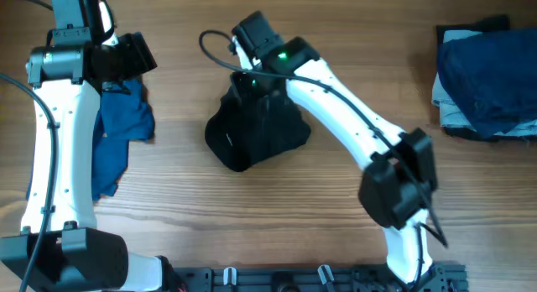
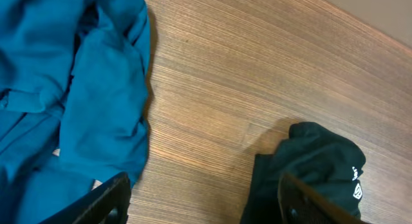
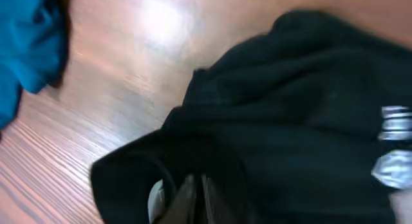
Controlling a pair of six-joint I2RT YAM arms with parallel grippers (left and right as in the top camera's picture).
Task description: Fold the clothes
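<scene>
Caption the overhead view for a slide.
Mid-table, the right gripper is shut above the bunched black T-shirt; left gripper hangs open by a bright blue garment; dark navy clothes lie far right.

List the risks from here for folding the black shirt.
1. The black T-shirt sits bunched in a heap, and the right tool is shut above it, empty. It may pinch several layers, so a pull might drag the heap rather than spread it.
2. The open left tool hangs above the blue garment. Reaching in, it might snag the blue fabric.
</scene>
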